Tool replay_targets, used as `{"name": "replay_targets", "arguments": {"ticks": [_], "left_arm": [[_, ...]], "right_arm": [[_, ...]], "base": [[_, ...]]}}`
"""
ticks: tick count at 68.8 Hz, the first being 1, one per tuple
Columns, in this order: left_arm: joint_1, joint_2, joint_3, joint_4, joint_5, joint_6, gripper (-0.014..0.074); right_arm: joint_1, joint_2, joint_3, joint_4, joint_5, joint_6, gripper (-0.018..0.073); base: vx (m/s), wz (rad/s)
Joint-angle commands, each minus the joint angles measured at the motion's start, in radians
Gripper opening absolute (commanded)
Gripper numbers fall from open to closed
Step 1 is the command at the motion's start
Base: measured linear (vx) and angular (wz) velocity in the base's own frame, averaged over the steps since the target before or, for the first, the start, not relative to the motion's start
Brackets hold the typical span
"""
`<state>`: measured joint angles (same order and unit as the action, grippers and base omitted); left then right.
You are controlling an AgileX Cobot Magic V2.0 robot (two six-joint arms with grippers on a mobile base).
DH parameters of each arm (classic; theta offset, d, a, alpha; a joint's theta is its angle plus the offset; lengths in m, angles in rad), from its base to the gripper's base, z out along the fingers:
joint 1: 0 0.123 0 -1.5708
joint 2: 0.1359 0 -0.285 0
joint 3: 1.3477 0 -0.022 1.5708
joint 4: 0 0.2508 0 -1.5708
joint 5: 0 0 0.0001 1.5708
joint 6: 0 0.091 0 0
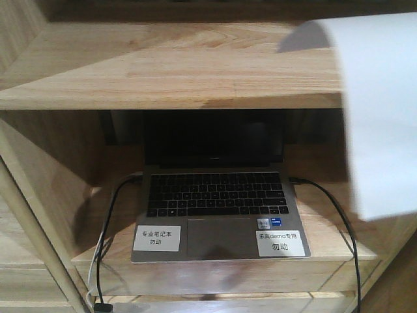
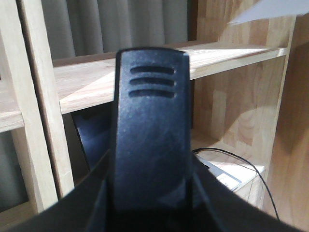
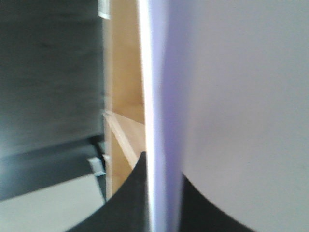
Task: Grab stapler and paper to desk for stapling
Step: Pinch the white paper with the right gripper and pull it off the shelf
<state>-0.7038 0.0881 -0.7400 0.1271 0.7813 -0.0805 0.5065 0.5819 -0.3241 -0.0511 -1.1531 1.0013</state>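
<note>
So, up close, the right gripper [image 3: 161,193] is pinched tight on the edge of the plain white sheet of paper [image 3: 231,96], which hangs in the air on the right. Meanwhile the left gripper [image 2: 149,191] is clamped round the black plastic stapler [image 2: 150,130], held upright. Further back, an open grey laptop [image 1: 218,195] sits in the light wooden shelves [image 1: 163,65].

Warm light is falling across the upper wooden shelf [image 1: 163,72]. Below it an open laptop [image 1: 218,195] is sitting in shadow, white labels [image 1: 157,237] showing on its palm rest and black cables [image 1: 301,181] trailing off both sides. Grey curtains [image 2: 120,24] are hanging behind the shelving.
</note>
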Motion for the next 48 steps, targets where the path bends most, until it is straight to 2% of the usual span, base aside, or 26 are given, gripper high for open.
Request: {"name": "replay_targets", "arguments": {"ticks": [1,33,48], "left_arm": [[-0.002,0.018,-0.025,0.003,-0.114,-0.002,-0.0006],[-0.002,0.018,-0.025,0.003,-0.114,-0.002,-0.0006],[-0.002,0.018,-0.025,0.003,-0.114,-0.002,-0.0006]], "right_arm": [[0.002,-0.031,-0.031,-0.015,-0.009,-0.004,-0.001],[0.002,-0.178,-0.031,-0.018,0.139,0.036,-0.001],[0.002,-0.214,-0.031,-0.045,0.15,0.046,-0.001]], "base": [[0.0,0.0],[0.0,0.0],[0.0,0.0]]}}
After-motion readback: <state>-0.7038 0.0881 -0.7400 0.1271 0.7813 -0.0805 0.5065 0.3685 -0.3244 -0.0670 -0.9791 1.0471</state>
